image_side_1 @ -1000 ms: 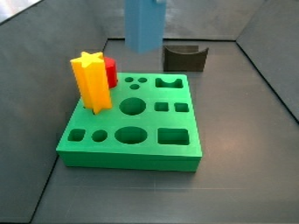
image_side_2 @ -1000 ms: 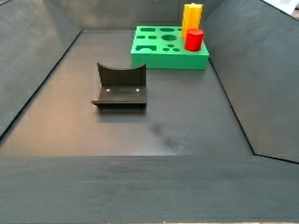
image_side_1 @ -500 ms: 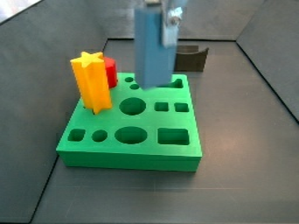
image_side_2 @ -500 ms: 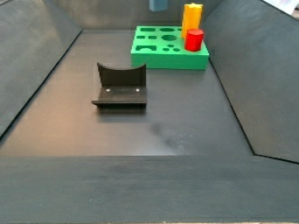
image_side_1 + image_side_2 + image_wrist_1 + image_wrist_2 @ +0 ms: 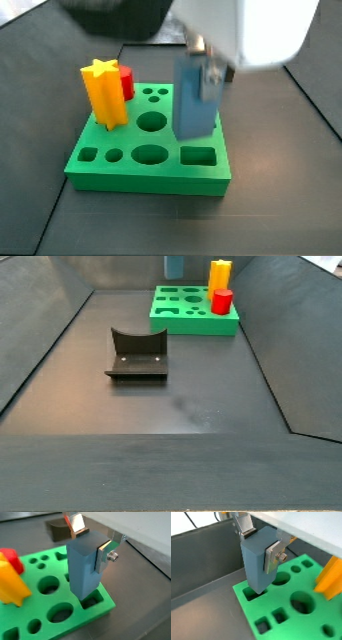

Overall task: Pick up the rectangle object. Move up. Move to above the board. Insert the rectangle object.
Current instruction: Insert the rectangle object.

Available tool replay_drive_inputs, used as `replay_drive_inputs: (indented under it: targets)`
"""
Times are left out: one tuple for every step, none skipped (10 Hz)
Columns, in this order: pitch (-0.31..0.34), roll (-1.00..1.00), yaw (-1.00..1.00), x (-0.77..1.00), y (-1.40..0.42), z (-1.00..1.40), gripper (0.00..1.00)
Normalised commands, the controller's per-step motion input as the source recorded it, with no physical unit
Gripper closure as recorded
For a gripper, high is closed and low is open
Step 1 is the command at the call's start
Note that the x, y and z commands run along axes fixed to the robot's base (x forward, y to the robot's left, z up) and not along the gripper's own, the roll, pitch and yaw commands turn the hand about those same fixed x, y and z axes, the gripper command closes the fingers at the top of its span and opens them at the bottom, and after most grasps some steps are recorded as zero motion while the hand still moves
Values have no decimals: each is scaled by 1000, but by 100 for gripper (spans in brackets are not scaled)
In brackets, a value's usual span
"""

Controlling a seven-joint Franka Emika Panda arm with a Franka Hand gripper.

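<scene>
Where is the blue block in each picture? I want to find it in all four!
Wrist view: the rectangle object stands mid-picture in the gripper, its foot over a rectangular hole.
Wrist view: mid-picture, foot at a hole near the corner of the board.
Side view: right of centre, over the board.
Side view: only a sliver at the top edge.
Shared landmark: the yellow star post.

The gripper (image 5: 87,543) hangs wrist-down — silver fingers (image 5: 273,556) clamped on the rectangle object (image 5: 83,567).

blue-grey rectangle object (image 5: 85,567), bright green board (image 5: 67,594), silver claw (image 5: 93,543)
</scene>
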Motion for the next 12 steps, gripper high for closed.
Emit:
replay_drive_inputs:
  targets:
    - [-74,0,-694,254,-300,-391,100]
    - [0,46,-754,0,-23,0,100]
    - [-10,0,0,0,0,0,100]
    - [0,0,-91,0,0,-126,100]
    - [-3,69,-254,0,-43,-446,100]
    - [-57,0,-209,0,-46,-400,100]
    - [-44,0,-200,37,0,-197,100]
    - [-10,0,-254,63,-9,-74,100]
    - [-3,-19,-277,120,0,-17,100]
    - [-14,-30,-517,151,0,0,100]
    - [0,-26,-346,157,0,0,100]
    - [0,0,-14,20,0,0,100]
